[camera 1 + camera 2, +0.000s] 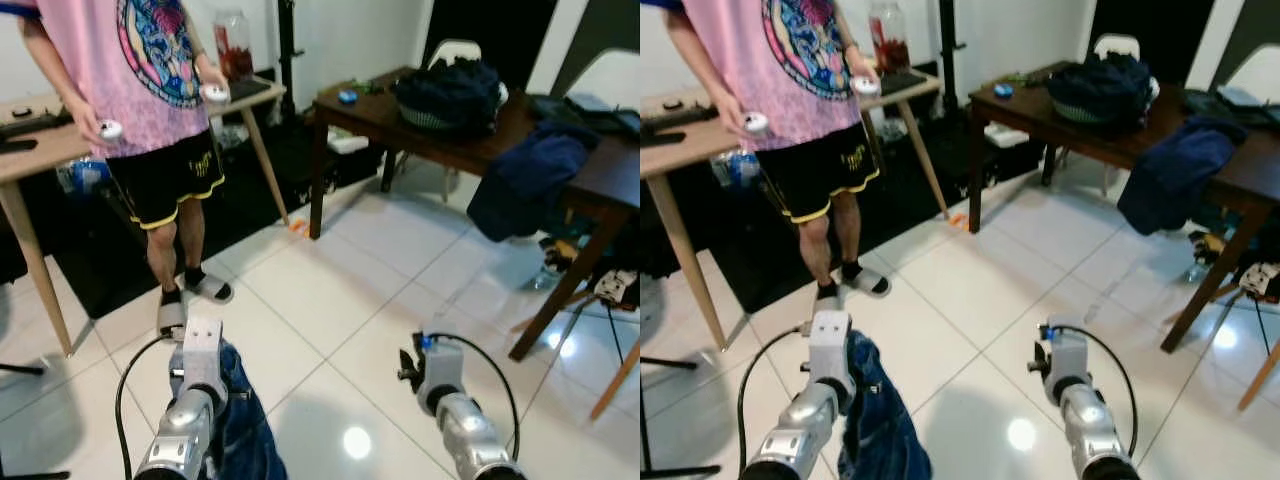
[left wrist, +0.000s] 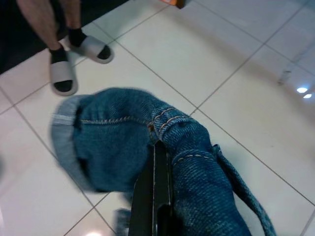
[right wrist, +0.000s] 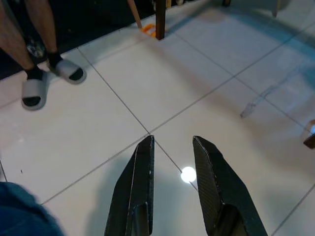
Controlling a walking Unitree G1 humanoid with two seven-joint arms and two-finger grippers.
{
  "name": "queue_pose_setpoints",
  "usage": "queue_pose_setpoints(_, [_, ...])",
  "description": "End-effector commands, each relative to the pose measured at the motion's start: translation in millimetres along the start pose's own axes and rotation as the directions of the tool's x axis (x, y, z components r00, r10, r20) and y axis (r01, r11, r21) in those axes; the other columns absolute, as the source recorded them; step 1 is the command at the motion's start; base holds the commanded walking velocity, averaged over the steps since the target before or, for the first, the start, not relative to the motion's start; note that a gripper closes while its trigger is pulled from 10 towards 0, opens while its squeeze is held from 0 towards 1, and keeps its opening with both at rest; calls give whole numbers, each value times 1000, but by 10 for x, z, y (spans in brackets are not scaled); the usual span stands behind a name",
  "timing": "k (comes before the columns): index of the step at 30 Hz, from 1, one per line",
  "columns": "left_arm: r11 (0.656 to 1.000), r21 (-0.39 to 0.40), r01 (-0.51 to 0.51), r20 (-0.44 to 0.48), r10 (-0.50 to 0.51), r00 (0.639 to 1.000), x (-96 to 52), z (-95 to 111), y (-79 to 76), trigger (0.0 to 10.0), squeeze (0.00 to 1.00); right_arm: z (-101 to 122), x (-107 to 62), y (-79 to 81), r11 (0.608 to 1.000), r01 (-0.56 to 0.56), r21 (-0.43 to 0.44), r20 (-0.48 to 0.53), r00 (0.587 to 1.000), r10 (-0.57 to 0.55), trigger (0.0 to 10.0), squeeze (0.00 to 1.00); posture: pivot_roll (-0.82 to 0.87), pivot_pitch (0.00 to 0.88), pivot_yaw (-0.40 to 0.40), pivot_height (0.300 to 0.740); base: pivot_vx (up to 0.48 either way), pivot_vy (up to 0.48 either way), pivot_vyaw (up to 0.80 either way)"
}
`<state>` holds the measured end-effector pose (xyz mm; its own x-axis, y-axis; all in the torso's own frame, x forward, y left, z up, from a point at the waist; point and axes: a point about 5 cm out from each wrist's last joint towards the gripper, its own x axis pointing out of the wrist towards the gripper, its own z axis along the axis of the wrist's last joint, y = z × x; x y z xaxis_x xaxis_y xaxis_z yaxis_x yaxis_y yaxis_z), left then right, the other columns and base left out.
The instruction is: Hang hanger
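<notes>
While the left gripper [image 2: 156, 196] pinches bunched blue denim jeans [image 2: 147, 142] above the white tiled floor [image 1: 330, 300], the right gripper [image 3: 172, 189] hangs spread; no hanger visible, so carry steadily.

Right gripper [image 3: 172, 147] fingers parted above white tiled floor [image 3: 197, 83], a person's grey slippers [image 3: 34, 93] ahead, blue denim [image 3: 19, 214] at one corner, wooden table leg [image 3: 160, 19] beyond

Left tool [image 2: 155, 162] tips buried in jeans [image 2: 123, 142]; person [image 1: 150, 90] cropped above chest.
</notes>
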<state>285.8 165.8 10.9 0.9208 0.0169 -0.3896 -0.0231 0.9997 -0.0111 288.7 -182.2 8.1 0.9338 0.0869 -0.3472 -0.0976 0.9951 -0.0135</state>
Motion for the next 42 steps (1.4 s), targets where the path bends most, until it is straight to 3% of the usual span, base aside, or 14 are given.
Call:
queue_pose_setpoints(1, [1000, 4, -3, 13, 3, 1000, -2, 25, 34, 10000, 0, -54, -10, 56, 1000, -12, 6, -20, 1000, 12, 10000, 0, -48, 0, 0, 740, 0, 0, 0])
queue_pose_setpoints(20, [999, 37, 33, -6, -33, 999, 3, 11, -14, 10000, 0, -79, -32, 32, 1000, 5, 16, -24, 1000, -5, 10000, 0, -60, 0, 18, 740, 0, 0, 0])
queue_pose_setpoints(27, [998, 52, 46, -7, -45, 999, 4, 10, -33, 10000, 0, -84, -37, 29, 1000, 4, 11, -26, 1000, -3, 10000, 0, -66, 0, 17, 740, 0, 480, 0])
queue_pose_setpoints(42, [1000, 14, 21, -5, -21, 1000, 26, 27, -22, 10000, 0, -53, -17, 19, 1000, -5, 7, -27, 1000, 5, 10000, 0, -77, 0, 8, 740, 0, 0, 0])
